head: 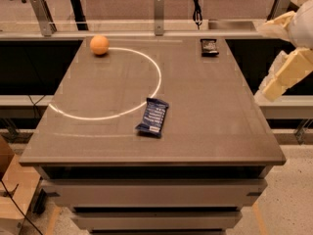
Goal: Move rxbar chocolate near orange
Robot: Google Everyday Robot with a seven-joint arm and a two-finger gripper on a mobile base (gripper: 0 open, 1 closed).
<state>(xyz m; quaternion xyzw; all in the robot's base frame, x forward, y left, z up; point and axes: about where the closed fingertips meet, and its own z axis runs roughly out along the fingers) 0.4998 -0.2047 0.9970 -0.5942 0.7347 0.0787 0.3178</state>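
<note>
The rxbar chocolate point(209, 47) is a small dark flat bar lying at the far right of the table top. The orange point(99, 45) sits at the far left of the table top, on the white circle line. My gripper point(279, 80) is the cream-coloured part at the right edge of the view. It hangs off the table's right side, level with its far half, to the right of and nearer than the rxbar chocolate. It touches nothing.
A blue packet with white stripes point(152, 116) lies near the middle front of the grey table point(205, 131). A white circle line point(157, 77) is drawn on the left half. A rail with metal posts point(158, 6) runs behind the table.
</note>
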